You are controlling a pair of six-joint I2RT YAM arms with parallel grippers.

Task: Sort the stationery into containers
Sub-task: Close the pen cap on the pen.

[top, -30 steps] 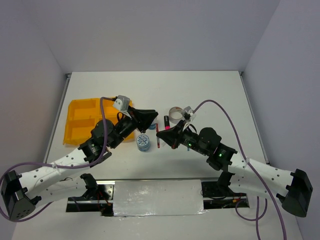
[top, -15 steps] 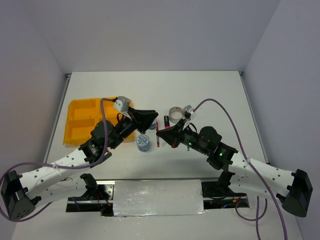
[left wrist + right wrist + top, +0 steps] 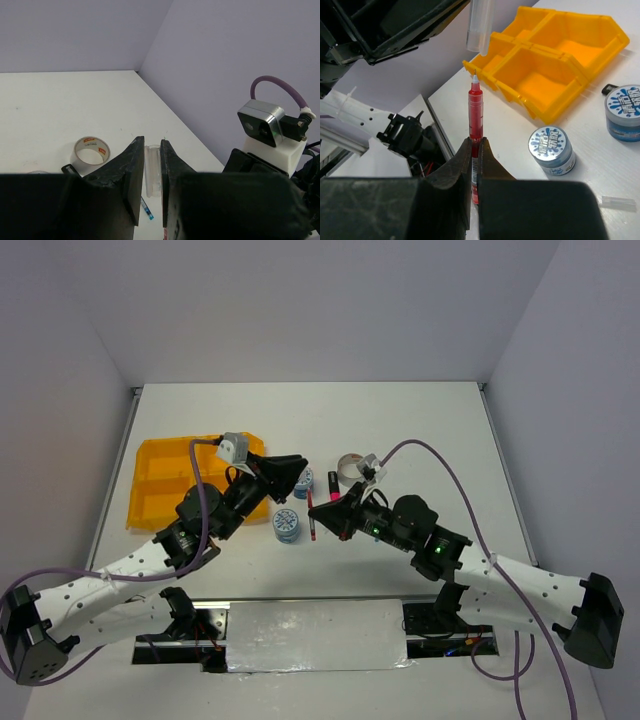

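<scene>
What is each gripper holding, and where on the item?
Right gripper clamps the slim red plastic pen by its barrel, bare tip pointing out. Left gripper pinches a clear plastic pen cap near one end.

The tray (image 3: 150, 505) sits at left on the desk (image 3: 420, 420). Two jars stand just right of it; the ring (image 3: 349, 468) lies farther right, behind.
</scene>
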